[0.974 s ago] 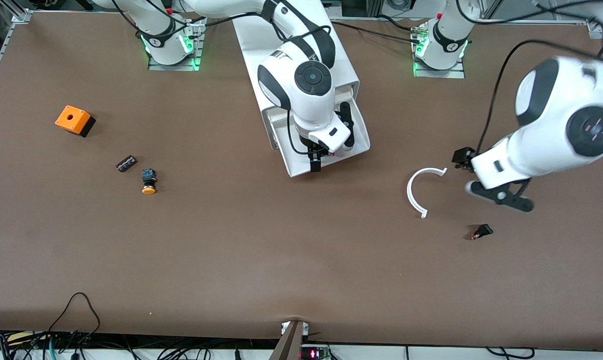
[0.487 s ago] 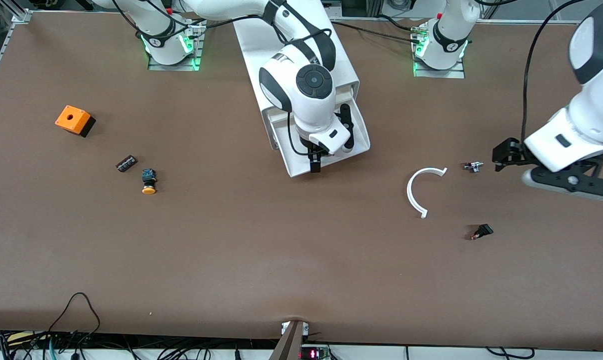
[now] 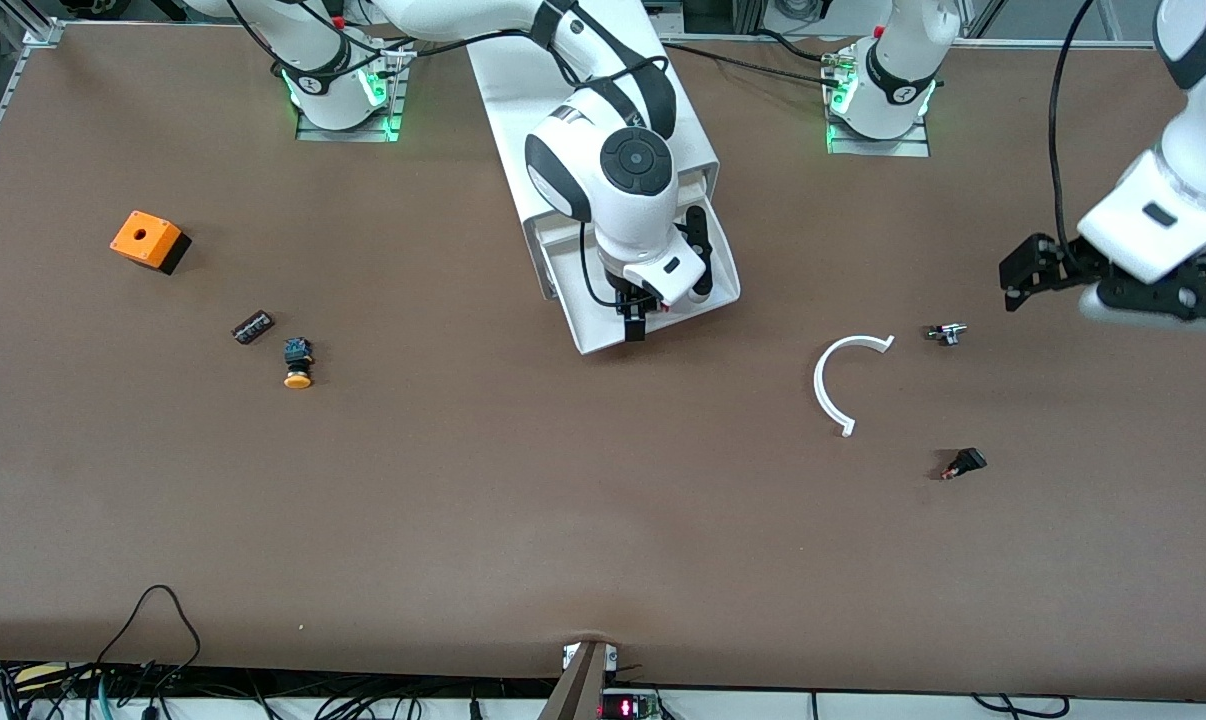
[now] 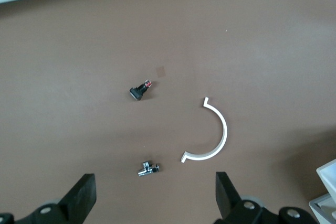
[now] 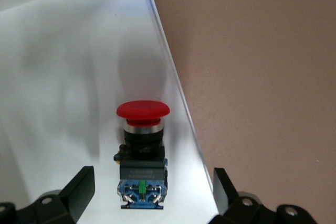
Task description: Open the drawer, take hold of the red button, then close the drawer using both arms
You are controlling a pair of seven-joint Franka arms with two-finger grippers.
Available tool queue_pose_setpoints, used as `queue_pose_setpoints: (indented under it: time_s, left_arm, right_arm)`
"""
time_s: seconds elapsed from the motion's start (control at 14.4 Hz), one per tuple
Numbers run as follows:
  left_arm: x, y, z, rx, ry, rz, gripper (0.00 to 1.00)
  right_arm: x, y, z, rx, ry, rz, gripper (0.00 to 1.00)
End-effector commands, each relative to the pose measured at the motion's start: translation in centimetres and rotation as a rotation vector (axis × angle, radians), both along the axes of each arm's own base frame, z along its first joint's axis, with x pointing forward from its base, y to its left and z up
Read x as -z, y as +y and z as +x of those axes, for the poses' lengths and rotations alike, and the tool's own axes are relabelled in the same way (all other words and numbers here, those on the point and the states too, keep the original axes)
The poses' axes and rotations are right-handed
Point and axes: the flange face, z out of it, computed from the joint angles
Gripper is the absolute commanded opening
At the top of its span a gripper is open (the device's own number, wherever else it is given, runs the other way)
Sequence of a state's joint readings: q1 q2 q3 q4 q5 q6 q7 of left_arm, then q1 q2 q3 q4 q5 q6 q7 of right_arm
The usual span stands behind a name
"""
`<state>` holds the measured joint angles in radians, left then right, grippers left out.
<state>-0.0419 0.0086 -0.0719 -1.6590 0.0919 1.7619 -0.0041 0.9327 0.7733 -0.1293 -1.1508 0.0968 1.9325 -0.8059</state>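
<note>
The white drawer stands pulled out of its white cabinet at mid-table. The button lies on the drawer floor near the drawer's side wall, red cap pointing toward the drawer's front, black-and-blue body between the fingers. My right gripper hangs over it, open, its fingers to either side of the body without touching it. In the front view the arm hides the button. My left gripper hangs open and empty over the table at the left arm's end.
A white curved strip, a small metal part and a small black part lie toward the left arm's end. Toward the right arm's end lie an orange-capped button, a black strip and an orange box.
The left arm has swung away from the curved strip toward its own end of the table, uncovering the metal part. The right gripper has stayed over the drawer.
</note>
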Motion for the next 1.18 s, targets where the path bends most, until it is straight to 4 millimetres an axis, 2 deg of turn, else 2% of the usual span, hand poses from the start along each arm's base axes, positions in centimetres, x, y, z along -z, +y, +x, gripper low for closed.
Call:
queue_pose_setpoints:
  time_s: [0.0, 0.14, 0.21, 0.63, 1.11]
  left_arm:
    - [1.5, 0.7, -2.8, -0.005, -0.005, -0.017, 1.0]
    - [2.1, 0.6, -2.5, 0.038, 0.013, -0.012, 1.0]
    - [1.8, 0.7, -2.4, 0.051, 0.02, -0.011, 1.0]
    - [1.4, 2.7, -0.9, -0.016, 0.059, -0.075, 1.0]
    - [1.3, 2.8, -0.6, -0.066, 0.077, -0.08, 1.0]
  right_arm:
    - [-0.1, 0.6, 0.1, 0.026, -0.003, 0.012, 1.0]
    - [0.0, 0.8, -0.2, 0.063, 0.003, 0.015, 1.0]
    - [0.0, 0.8, -0.2, 0.08, 0.002, 0.014, 1.0]
    - [0.9, 0.7, -0.1, 0.084, 0.01, 0.003, 1.0]
    - [1.0, 0.6, -0.2, 0.084, 0.012, 0.001, 1.0]
